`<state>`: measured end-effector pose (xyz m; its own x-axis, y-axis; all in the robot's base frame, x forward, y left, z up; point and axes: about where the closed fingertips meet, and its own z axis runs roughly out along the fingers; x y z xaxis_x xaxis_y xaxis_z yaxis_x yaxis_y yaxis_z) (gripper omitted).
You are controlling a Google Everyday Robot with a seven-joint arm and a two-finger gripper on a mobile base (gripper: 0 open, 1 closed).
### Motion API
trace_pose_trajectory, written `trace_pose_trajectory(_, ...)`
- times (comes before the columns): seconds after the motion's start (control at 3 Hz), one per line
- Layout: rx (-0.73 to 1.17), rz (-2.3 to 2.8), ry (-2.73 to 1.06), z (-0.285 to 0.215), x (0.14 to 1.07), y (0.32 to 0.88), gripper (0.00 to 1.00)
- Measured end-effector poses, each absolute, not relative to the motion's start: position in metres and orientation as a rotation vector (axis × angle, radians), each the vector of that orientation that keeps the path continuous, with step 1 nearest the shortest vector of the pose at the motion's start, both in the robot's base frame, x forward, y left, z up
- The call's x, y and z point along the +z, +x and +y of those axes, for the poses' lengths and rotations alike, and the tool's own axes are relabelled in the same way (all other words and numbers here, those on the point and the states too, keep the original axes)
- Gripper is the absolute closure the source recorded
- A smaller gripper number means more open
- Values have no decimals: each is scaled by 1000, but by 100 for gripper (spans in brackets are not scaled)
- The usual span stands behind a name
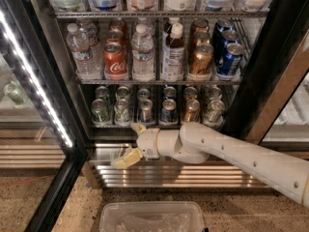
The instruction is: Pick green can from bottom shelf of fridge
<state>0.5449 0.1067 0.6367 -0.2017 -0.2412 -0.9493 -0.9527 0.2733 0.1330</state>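
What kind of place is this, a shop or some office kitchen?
Probably a break room or small shop. A glass-door display fridge holds rows of cans and water bottles, lit by a white light strip. The robot's gripper hangs open just below the bottom shelf.

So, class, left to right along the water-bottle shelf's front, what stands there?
Left water bottle, red can, second water bottle, white-labelled bottle, gold can, blue can; open gripper below, before the bottom shelf.

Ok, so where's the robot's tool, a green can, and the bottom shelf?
tool [131,144]: camera view, midway between its spread fingertips, just below the shelf front.
green can [100,112]: camera view, body of the front-left can.
bottom shelf [108,125]: camera view, front wire edge.
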Motion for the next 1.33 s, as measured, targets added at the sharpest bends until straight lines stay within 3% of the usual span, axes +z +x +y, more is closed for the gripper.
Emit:
trace_pose_trajectory(0.33, 1123, 1629, -1064, 144, 605, 553, 0)
trace_pose_trajectory(1.33, 1135, 1552, -1035, 171, 596, 566, 0)
